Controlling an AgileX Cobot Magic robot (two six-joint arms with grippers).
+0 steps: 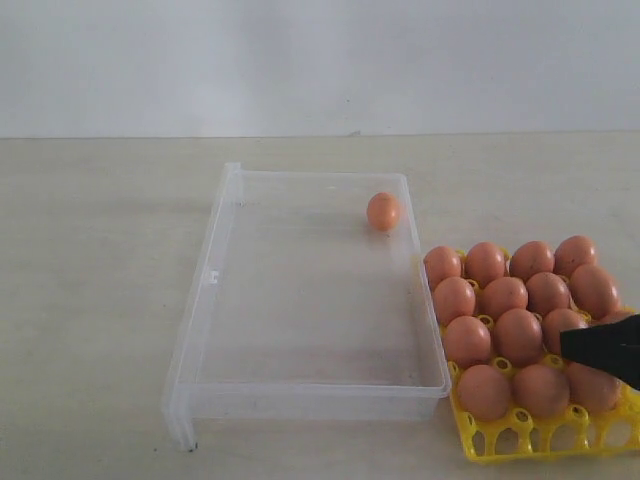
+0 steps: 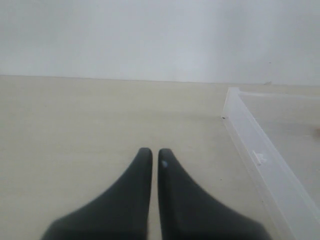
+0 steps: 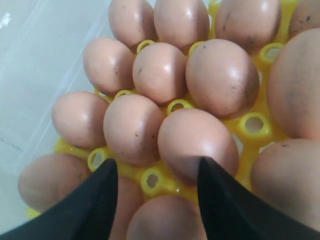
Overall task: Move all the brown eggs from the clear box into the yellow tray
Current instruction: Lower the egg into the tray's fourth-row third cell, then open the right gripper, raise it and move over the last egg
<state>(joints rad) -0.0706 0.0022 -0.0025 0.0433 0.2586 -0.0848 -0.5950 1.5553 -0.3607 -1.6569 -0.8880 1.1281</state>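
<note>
One brown egg (image 1: 383,211) lies alone in the clear box (image 1: 215,290), near its far right corner. Several more brown eggs (image 1: 502,296) fill the yellow tray (image 1: 520,438), which sits right of the box. My right gripper (image 1: 578,346) hovers open over the tray's right side. In the right wrist view, the right gripper (image 3: 156,165) straddles an egg (image 3: 165,220) seated in the tray (image 3: 253,125), its fingers apart from the shell. My left gripper (image 2: 155,152) is shut with nothing in it, over bare table beside the box wall (image 2: 260,160). The exterior view does not show it.
The pale tabletop (image 1: 100,250) stretches left of and behind the box. A plain white wall (image 1: 320,60) closes off the back. The tray's front row of cups (image 1: 600,432) at the near right shows open yellow lattice.
</note>
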